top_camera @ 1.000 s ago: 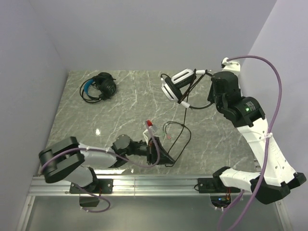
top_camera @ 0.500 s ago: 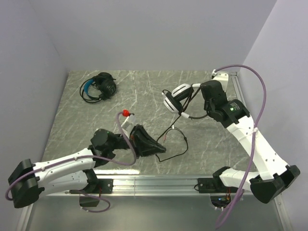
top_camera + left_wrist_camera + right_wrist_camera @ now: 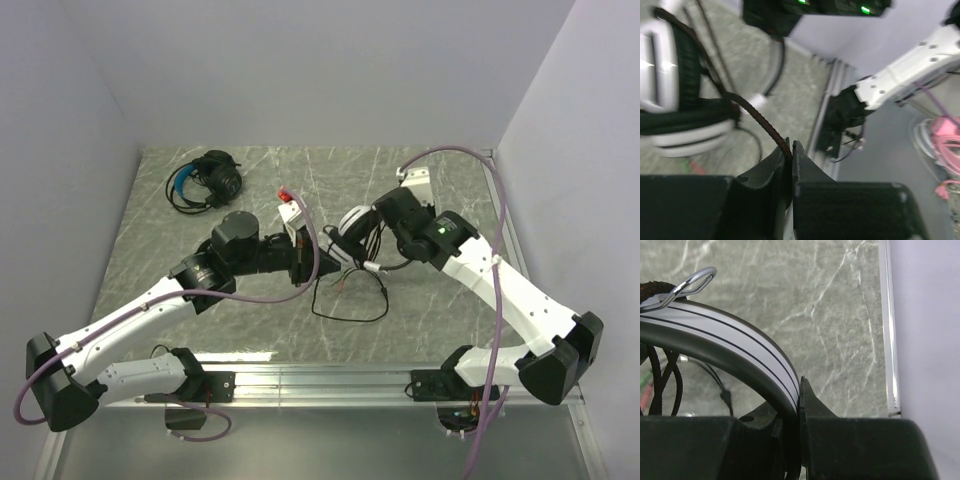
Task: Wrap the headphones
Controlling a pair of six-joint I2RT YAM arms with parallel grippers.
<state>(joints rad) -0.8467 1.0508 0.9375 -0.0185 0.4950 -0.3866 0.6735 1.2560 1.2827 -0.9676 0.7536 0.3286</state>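
Marble table (image 3: pixel 260 185) with both arms reaching in to meet just off centre, toward 1 o'clock.
Left arm (image 3: pixel 150 305) comes in from 7 o'clock. Right arm (image 3: pixel 500 285) comes in from 4 o'clock.

White headset (image 3: pixel 352 222) sits between the two grippers. Its white outer shells face the left arm.
Black headset with blue headband (image 3: pixel 210 180) is at 10 o'clock on the table, well apart from both arms, with its cable bunched round it.

Right gripper (image 3: pixel 385 218) is at the white headset's 3 o'clock. The top view doesn't show the grip.
The right wrist view does: right gripper (image 3: pixel 800 385) has its jaws closed down on the white-and-black striped headband (image 3: pixel 730 335), which runs off to 10 o'clock.
Only this view shows the metal wire loop (image 3: pixel 697 279) at the headband's far end.

Left gripper (image 3: pixel 325 268) is at the headset's 8 o'clock. From above, contact is hard to read.
In the left wrist view, the left gripper (image 3: pixel 791 145) has its jaws nearly together, pinching the thin black braided cable (image 3: pixel 757 117).
The cable runs to 10 o'clock, toward the white ear cup (image 3: pixel 660 75).
This view is motion-blurred and also catches the right arm's base at 3 o'clock.

The top view alone shows the slack: a cable loop (image 3: pixel 350 310) lies on the table at the headset's 6 o'clock.
The plug end is too small to make out.
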